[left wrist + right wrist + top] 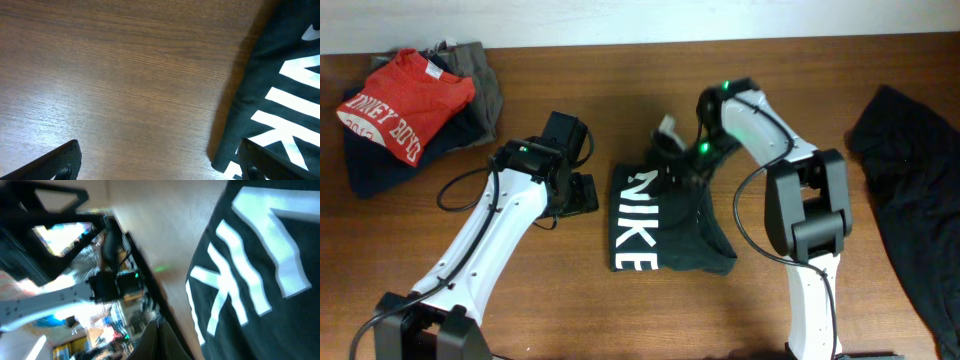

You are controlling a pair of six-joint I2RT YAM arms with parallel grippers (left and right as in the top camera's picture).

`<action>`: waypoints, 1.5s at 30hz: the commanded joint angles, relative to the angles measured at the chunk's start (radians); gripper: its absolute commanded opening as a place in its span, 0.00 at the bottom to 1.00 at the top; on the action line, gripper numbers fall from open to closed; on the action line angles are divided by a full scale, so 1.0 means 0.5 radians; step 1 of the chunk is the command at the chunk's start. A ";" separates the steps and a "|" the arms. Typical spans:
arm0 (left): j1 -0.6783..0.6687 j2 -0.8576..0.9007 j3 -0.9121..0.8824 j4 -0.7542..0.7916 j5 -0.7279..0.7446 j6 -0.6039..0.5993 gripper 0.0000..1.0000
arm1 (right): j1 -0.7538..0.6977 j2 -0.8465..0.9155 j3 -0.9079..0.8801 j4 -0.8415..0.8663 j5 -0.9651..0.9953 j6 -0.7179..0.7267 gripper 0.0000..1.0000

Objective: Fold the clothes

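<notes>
A black T-shirt with white NIKE lettering (655, 225) lies partly folded at the table's middle. My right gripper (672, 140) is shut and empty, moving above the shirt, with the lettering (250, 275) below. My left gripper (582, 192) is open and empty, low over bare wood just left of the shirt's left edge (240, 120); its fingers (160, 167) straddle bare table beside the shirt's corner.
A pile of folded clothes (410, 105), red with white lettering on top, over navy and grey, sits at the back left. A loose black garment (910, 190) lies at the right edge. Bare wooden table (560, 290) shows at the front left.
</notes>
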 commanded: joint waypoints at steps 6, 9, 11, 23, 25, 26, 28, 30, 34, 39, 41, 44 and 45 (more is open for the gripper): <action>0.011 0.014 -0.002 0.000 0.001 -0.024 0.99 | -0.098 -0.014 -0.621 0.583 -0.117 0.259 0.05; 0.011 0.014 -0.002 0.000 0.001 -0.025 0.99 | -0.114 -0.023 -0.578 0.584 0.006 0.298 0.05; 0.011 0.014 -0.002 0.001 0.001 -0.024 0.99 | -0.113 -0.034 -0.504 0.584 0.163 0.423 0.05; 0.011 0.014 -0.002 0.001 0.000 -0.024 0.99 | -0.108 -0.352 0.024 0.170 0.635 0.639 0.09; 0.011 0.014 -0.002 0.001 0.000 -0.024 0.99 | -0.082 -0.381 0.022 0.034 0.633 0.513 0.10; 0.011 0.014 -0.002 0.001 0.000 -0.024 0.99 | -0.054 -0.381 -0.001 -0.023 0.633 0.459 0.10; 0.011 0.014 -0.002 0.000 0.000 -0.024 0.99 | 0.022 -0.381 -0.101 -0.018 0.605 0.427 0.10; 0.011 0.014 -0.002 0.000 0.001 -0.024 0.99 | 0.085 -0.381 -0.205 0.053 0.588 0.428 0.09; 0.011 0.014 -0.002 0.000 0.001 -0.024 0.99 | 0.156 -0.381 -0.478 0.275 0.501 0.436 0.09; 0.011 0.014 -0.002 -0.001 0.000 -0.024 0.99 | 0.111 -0.381 -0.809 0.581 0.492 0.599 0.09; 0.011 0.014 -0.002 0.001 0.001 -0.024 0.99 | 0.079 -0.381 -0.905 0.674 0.498 0.611 0.09; 0.011 0.014 -0.002 0.001 0.001 -0.024 0.99 | 0.043 -0.381 -0.983 0.735 0.507 0.610 0.09; 0.011 0.014 -0.002 0.001 0.001 -0.024 0.99 | 0.034 -0.381 -0.998 0.755 0.507 0.609 0.09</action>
